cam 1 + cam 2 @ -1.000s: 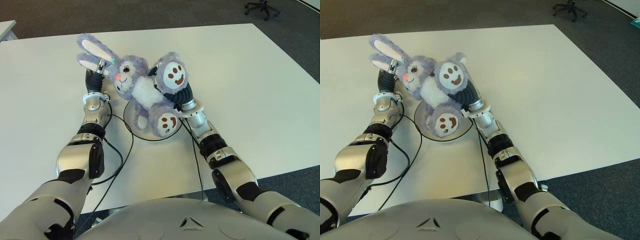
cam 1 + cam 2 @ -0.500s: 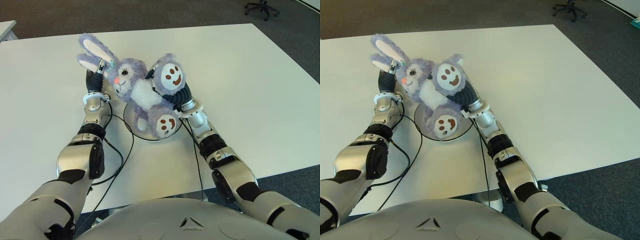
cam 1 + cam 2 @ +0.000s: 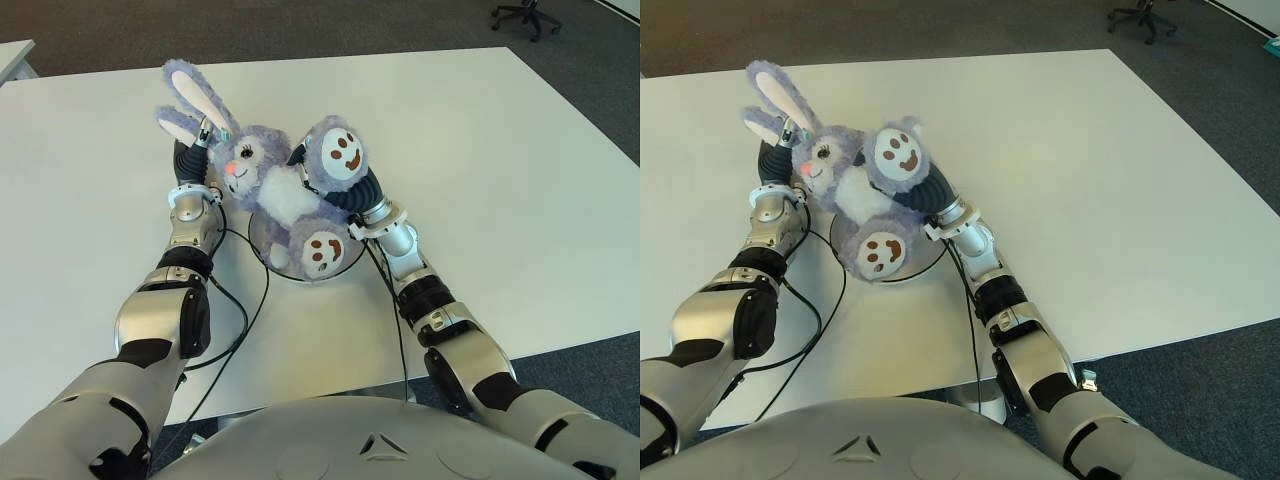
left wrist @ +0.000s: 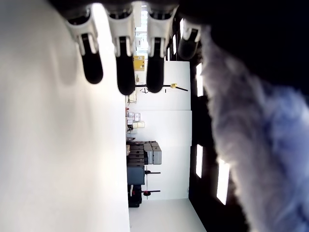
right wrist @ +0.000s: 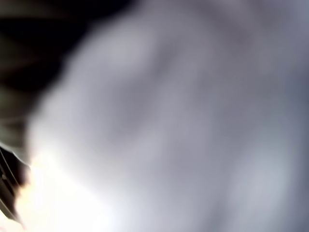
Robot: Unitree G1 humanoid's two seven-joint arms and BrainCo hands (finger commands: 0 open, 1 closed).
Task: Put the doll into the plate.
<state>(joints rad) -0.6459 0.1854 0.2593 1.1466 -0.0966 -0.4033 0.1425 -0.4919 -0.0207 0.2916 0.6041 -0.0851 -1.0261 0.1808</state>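
The doll (image 3: 275,185) is a purple plush rabbit with a white belly and smiling soles. It lies on its back across the round grey plate (image 3: 350,256), head and ears hanging past the plate's far left rim. My right hand (image 3: 338,193) reaches under its raised leg and is opening to let go of it; the right wrist view shows mostly fur (image 5: 183,116), with a dark ribbed sleeve at the left. My left hand (image 3: 192,157) stands by the ears with straight fingers (image 4: 120,58). The fur (image 4: 251,135) brushes its side, and nothing lies in its grasp.
The white table (image 3: 500,170) stretches wide to the right and far side. Black cables (image 3: 245,300) loop from both wrists over the table's near part. An office chair (image 3: 525,15) stands on the dark carpet beyond the far right corner.
The right hand has shifted the doll slightly left and down onto the plate. Its ears now point more steeply upward. The left hand has barely moved.
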